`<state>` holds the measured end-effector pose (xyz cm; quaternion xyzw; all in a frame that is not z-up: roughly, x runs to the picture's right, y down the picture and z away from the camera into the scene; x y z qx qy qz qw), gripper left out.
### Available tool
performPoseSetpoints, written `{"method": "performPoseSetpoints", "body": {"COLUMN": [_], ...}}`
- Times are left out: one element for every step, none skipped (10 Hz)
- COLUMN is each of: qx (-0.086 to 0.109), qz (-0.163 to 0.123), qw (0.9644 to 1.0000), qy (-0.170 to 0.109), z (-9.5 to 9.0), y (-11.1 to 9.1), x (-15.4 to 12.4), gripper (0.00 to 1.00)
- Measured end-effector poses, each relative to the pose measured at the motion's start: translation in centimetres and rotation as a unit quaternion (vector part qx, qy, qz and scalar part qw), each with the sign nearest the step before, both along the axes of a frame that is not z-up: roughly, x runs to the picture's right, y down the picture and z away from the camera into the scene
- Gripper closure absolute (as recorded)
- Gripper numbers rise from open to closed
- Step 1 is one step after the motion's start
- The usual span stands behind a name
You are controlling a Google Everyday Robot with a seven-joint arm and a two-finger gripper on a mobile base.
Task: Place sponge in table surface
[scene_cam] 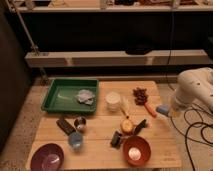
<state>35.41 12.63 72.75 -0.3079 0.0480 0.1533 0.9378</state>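
Hand [165, 111] pinching the sponge [162, 109] just off the desk's [100, 132] right edge (orange tool [150, 110] lies nearest). On the desk: two bowls, one green tray [57, 95], one rag [85, 96].

At your 3 o'clock: bulky white rounded plastic arm shell [194, 87], smooth, a few small dark dots; the gripper [169, 110] at its lower end is small and pale.
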Motion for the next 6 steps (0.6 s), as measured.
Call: {"method": "performPoseSetpoints", "body": {"qx": [-0.006,-0.014,-0.019,-0.023,-0.026,-0.029], "qz": [0.000,-0.004,-0.006,-0.009,-0.010,-0.012], "qw": [1.0000,0.9999,0.9998,0.9997,0.9996,0.9995], "qy": [0.000,-0.005,-0.007,-0.008,-0.007,-0.004], "z": [-0.4,-0.6,-0.6,-0.7,-0.9,-1.4], "y": [0.6,1.5,2.1,2.5,2.9,3.3], "x": [0.0,-0.4,-0.7,-0.9,-1.1,-1.1], "gripper": [1.00,1.00,1.00,1.00,1.00,1.00]}}
